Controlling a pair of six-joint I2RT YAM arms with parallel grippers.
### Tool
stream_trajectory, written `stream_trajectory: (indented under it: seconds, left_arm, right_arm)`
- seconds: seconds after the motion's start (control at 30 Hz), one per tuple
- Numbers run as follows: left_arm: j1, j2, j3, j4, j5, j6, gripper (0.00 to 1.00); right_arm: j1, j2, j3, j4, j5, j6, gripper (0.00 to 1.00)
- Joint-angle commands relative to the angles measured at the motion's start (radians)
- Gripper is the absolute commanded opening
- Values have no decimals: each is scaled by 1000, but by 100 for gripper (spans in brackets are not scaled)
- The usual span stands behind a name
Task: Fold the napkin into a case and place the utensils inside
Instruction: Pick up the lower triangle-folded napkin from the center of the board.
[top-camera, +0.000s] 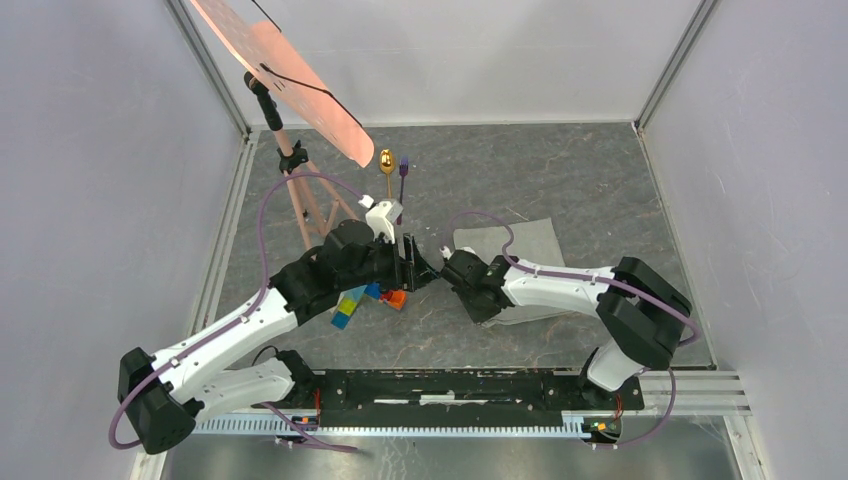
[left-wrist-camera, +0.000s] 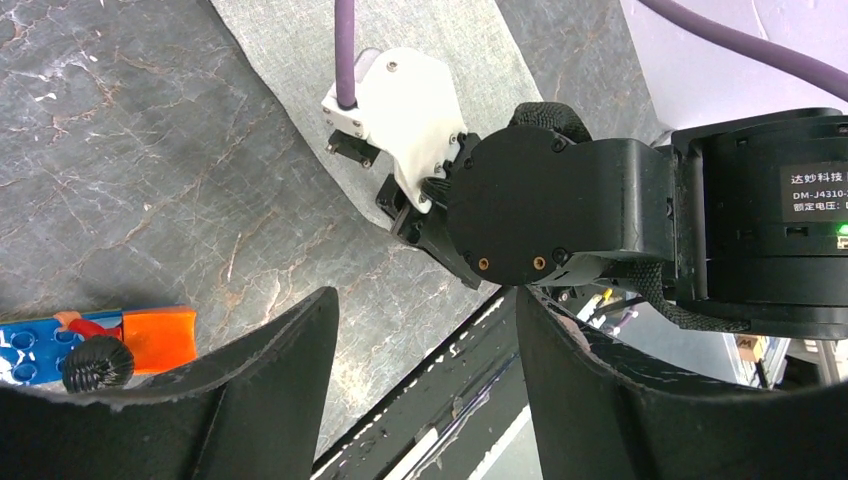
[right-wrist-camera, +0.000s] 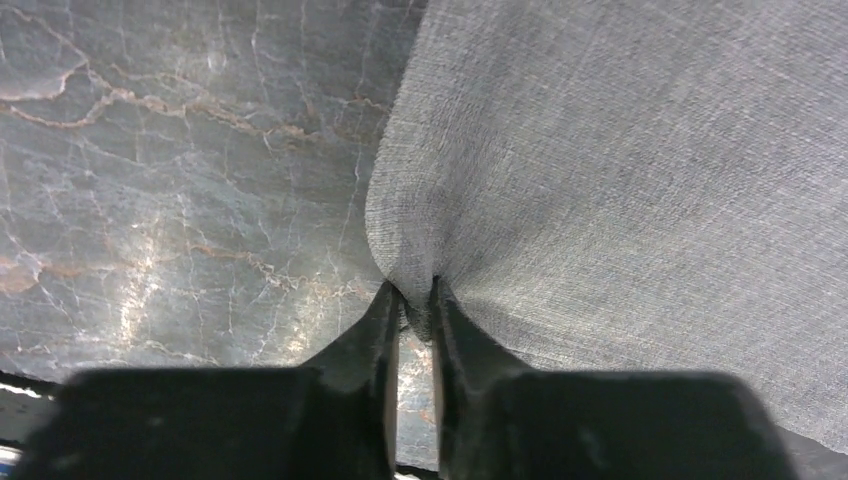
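Observation:
The grey-green napkin (top-camera: 525, 245) lies spread on the table right of centre, not as a narrow strip; it covers the right half of the right wrist view (right-wrist-camera: 620, 150). My right gripper (top-camera: 447, 270) is shut on the napkin's left edge, the cloth bunched between the fingertips (right-wrist-camera: 412, 295). My left gripper (top-camera: 418, 266) is open and empty just left of it, jaws wide apart (left-wrist-camera: 425, 300), facing the right arm's wrist (left-wrist-camera: 540, 210) with the napkin (left-wrist-camera: 460, 40) behind. The gold spoon (top-camera: 386, 160) and purple fork (top-camera: 403, 170) lie side by side at the back centre.
Colourful toy blocks (top-camera: 362, 298) lie under the left arm; an orange one (left-wrist-camera: 158, 338) and a blue one (left-wrist-camera: 30, 350) show in the left wrist view. A pink tripod (top-camera: 305, 195) with a reflector panel (top-camera: 290, 70) stands back left. Walls enclose the table.

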Motion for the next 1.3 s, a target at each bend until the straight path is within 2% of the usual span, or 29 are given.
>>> stream_trajectory:
  seconds: [0.0,0.03,0.07,0.13,0.27,0.33,0.57,0.8,0.97,1.17,1.27]
  left_arm:
    - [3,-11,1,-3,-24,6,73]
    - [3,-2,2,-6,-29,4,73]
    - [3,5,3,-8,-35,-3,73]
    - [2,14,-1,-13,-61,-27,73]
    - [3,29,-24,21,-95,-106,72]
    - [3,49,-36,39,-120,-162,71]
    - [2,270,31,87,-101,-410,76]
    - [-1,504,142,136,-121,-645,83]
    - [0,661,236,125,-109,-717,85]
    - [3,762,249,177,-130,-783,81]
    - [3,782,238,222,-184,-782,76]
  right_arm:
    - [7,28,-32,50,70,-5,7]
    - [8,5,-34,76,58,-15,1]
    - [6,-30,-41,101,38,-22,0]
    - [-6,-98,-80,201,-66,-51,0]
    - [-80,-222,-219,390,-354,-12,0]
    - [-123,-275,-281,446,-434,7,0]
    - [-297,-408,-440,588,-678,40,0]
    - [-411,-482,-522,646,-799,41,0]
    - [-517,-520,-589,697,-889,59,0]
    - [-601,-546,-635,720,-964,55,0]
    - [-638,-553,-648,713,-985,44,0]
